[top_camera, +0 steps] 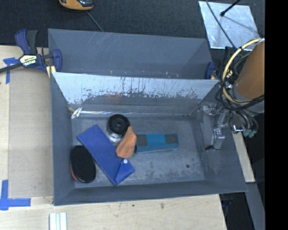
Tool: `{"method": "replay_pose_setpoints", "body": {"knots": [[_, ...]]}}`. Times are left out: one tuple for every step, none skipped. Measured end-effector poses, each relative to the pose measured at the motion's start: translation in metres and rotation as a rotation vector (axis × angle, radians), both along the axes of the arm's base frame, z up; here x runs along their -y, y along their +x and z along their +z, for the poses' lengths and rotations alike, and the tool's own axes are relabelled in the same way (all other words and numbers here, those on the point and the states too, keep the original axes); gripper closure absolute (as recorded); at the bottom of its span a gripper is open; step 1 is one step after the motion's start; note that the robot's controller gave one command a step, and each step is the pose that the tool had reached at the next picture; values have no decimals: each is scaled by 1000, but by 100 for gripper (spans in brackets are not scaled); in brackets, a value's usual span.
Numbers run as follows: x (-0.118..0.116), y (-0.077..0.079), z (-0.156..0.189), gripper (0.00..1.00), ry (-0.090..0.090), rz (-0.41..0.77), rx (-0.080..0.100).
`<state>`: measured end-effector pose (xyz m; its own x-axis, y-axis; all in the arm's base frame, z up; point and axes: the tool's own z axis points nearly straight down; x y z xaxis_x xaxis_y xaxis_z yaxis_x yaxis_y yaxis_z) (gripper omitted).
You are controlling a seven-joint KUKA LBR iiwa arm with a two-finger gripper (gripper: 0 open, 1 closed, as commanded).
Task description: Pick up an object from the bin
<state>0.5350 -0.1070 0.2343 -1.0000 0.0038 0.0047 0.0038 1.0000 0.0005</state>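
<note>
Well left of gripper (pixel 216 137): blue block (pixel 157 142).

Dark floor (pixel 135 15) far back, pale table top (pixel 135 211) near.
Crinkly silver sheet (pixel 229 24) lying on the floor at far right; yellow thing (pixel 76 3) at the far edge.

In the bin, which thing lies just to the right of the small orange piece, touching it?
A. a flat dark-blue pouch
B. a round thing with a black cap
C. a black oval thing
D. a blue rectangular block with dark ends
D: the blue rectangular block lies flat on the bin floor with its left end against the orange piece.
</note>
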Motion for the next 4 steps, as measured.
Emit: {"method": "replay_pose_setpoints", "body": {"knots": [[0, 2, 5, 0, -1, 3, 9], [-52, 12, -26, 0, -2, 45, 10], [-68, 14, -36, 0, -1, 58, 13], [-88, 12, -69, 0, 1, 86, 5]]}}
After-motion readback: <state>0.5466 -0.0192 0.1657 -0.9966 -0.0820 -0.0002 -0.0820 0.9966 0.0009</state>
